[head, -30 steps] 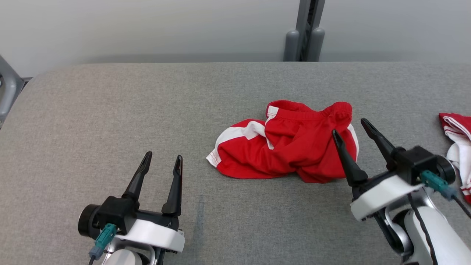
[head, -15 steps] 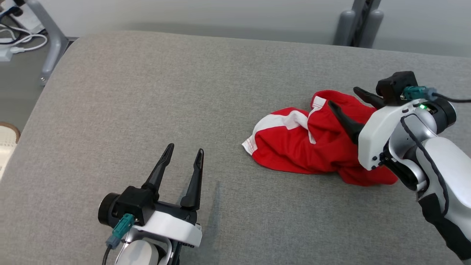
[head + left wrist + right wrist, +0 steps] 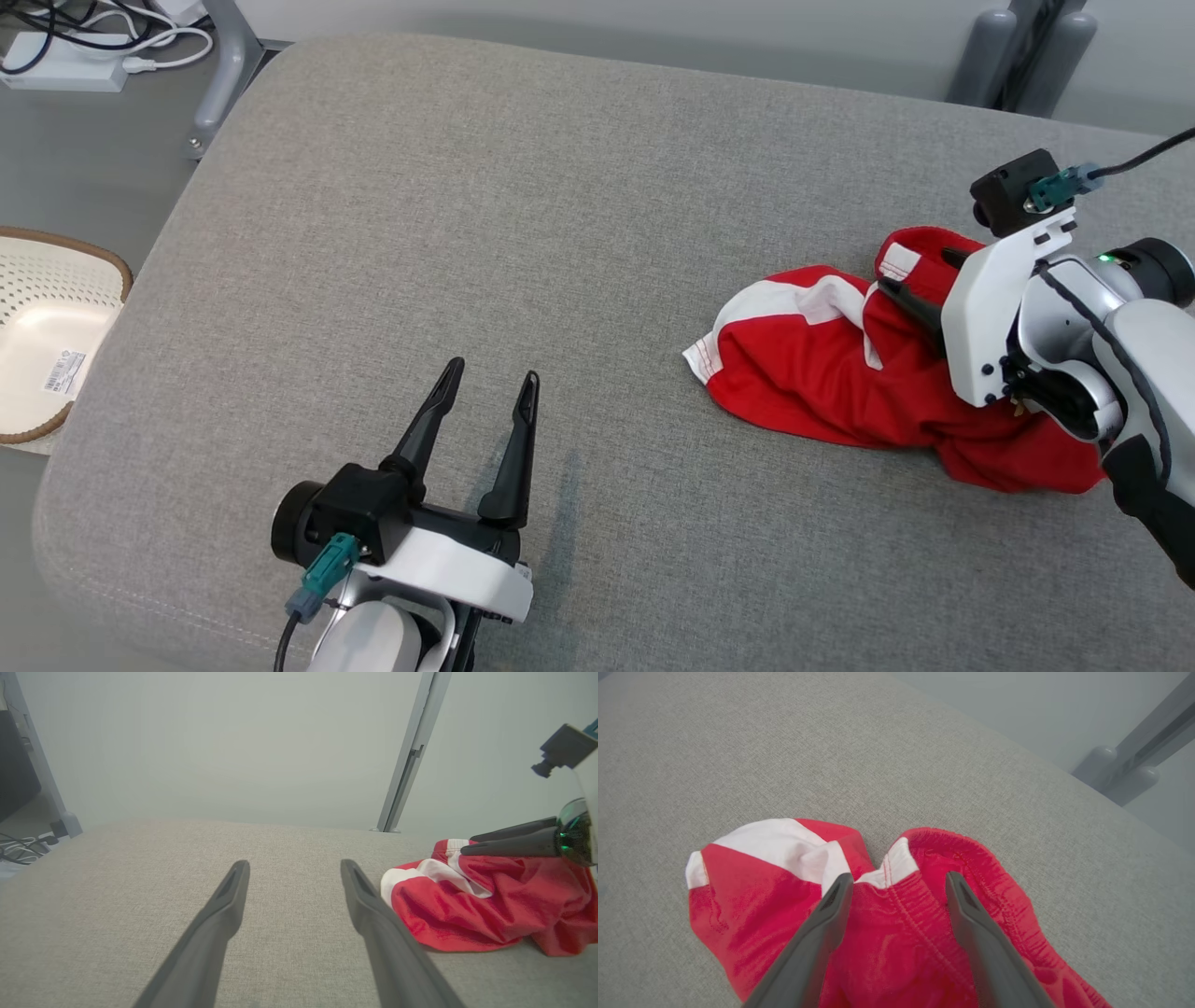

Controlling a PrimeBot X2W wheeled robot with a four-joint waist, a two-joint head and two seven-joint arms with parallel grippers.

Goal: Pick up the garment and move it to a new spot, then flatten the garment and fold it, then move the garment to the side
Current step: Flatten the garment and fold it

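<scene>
The garment (image 3: 822, 383), red shorts with white side panels, lies crumpled on the grey padded table (image 3: 467, 205) at the right. My right gripper (image 3: 917, 273) hangs open just above its elastic waistband, fingers pointing toward the far left. In the right wrist view the right gripper (image 3: 899, 878) straddles the waistband of the garment (image 3: 752, 886), a finger on either side. My left gripper (image 3: 493, 371) stands open over bare table at the near left, well apart from the cloth. The left wrist view shows the left gripper (image 3: 294, 865) with nothing between its fingers and the garment (image 3: 486, 910) to the right.
A white perforated basket (image 3: 47, 336) sits on the floor beyond the table's left edge. A power strip with cables (image 3: 65, 67) and a table leg (image 3: 229, 75) are at the far left. A grey post (image 3: 1022, 47) stands behind the table.
The head camera has turned, shifting the whole picture right. My right gripper has reached forward from beside the garment to over its waistband. The left gripper has shifted and turned a little.
</scene>
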